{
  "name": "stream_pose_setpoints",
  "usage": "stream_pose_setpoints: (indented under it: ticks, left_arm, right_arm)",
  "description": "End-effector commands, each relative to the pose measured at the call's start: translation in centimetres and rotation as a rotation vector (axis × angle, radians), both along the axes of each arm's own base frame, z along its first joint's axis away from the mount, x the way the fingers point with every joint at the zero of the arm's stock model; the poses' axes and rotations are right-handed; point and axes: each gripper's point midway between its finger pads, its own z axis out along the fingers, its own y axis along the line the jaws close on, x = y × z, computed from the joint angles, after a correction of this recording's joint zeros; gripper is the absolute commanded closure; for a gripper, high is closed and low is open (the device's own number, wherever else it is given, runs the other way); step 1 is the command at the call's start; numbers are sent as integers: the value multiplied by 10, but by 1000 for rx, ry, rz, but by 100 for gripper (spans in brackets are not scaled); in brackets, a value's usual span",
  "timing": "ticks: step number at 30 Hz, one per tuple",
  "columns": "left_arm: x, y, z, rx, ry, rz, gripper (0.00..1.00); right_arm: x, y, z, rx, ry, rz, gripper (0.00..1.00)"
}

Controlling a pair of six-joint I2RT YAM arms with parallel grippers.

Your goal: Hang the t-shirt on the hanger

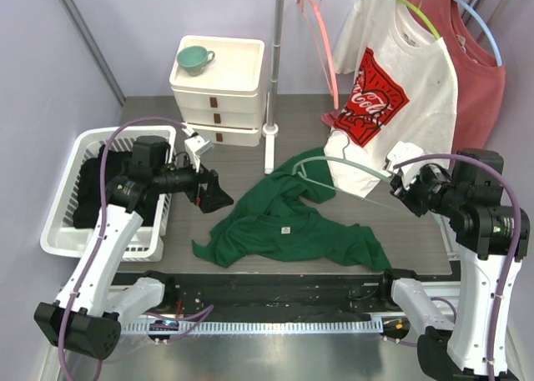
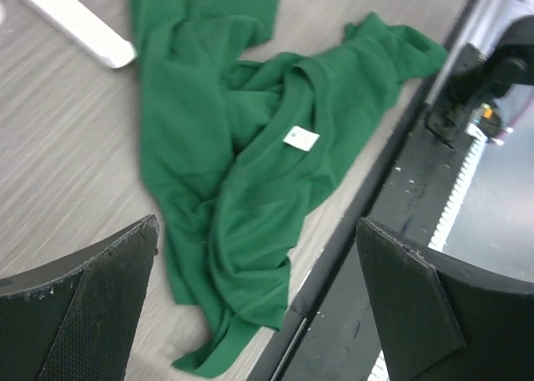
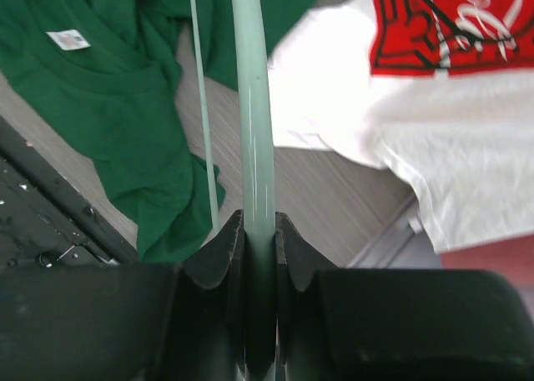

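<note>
The dark green t-shirt (image 1: 288, 223) lies crumpled on the table, its white neck label facing up; it also shows in the left wrist view (image 2: 250, 147) and in the right wrist view (image 3: 108, 89). My right gripper (image 1: 402, 185) is shut on the pale mint hanger (image 1: 342, 166), held above the table with its far end over the shirt's upper part. In the right wrist view the hanger's arm (image 3: 254, 106) runs straight out from between my fingertips (image 3: 259, 231). My left gripper (image 1: 213, 193) is open and empty, hovering just left of the shirt (image 2: 254, 256).
A white basket (image 1: 67, 231) with dark clothes stands at the left. A white drawer unit (image 1: 219, 89) carries a teal cup (image 1: 195, 58). A rack pole (image 1: 271, 64) stands behind. A white printed shirt (image 1: 400, 81) and a red shirt (image 1: 480, 81) hang at the back right.
</note>
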Motion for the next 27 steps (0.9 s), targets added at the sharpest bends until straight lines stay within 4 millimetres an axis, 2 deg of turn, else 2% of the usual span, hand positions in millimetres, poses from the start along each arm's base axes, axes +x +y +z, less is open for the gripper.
stream_pose_setpoints:
  ticks: [1, 5, 7, 11, 16, 22, 25, 26, 27]
  left_arm:
    - [-4, -18, 29, -118, -183, -144, 0]
    - [0, -35, 11, -93, -160, -221, 2]
    - [-4, -51, 1, -74, -142, -283, 3]
    - [-16, -73, -22, -22, -130, -371, 3]
    - [-14, -84, -41, 1, -93, -393, 4]
    - [-21, -90, -60, 13, -29, -423, 14]
    - [-31, -94, -62, -21, 23, -457, 34]
    - [-36, -95, -61, -34, 35, -473, 53]
    - [-40, -96, -59, -48, 56, -478, 62]
  right_arm:
    - [-24, 48, -5, 126, 52, 309, 99]
    - [-22, 70, -9, 243, 83, 431, 99]
    - [-19, 80, -13, 327, 143, 461, 99]
    - [-22, 91, -23, 382, 206, 515, 99]
    - [-36, 102, -40, 373, 261, 592, 99]
    - [-47, 108, -45, 373, 240, 657, 99]
    - [-49, 111, -46, 384, 245, 669, 99]
    - [-47, 111, -46, 386, 241, 670, 99]
    - [-45, 111, -48, 390, 249, 660, 99]
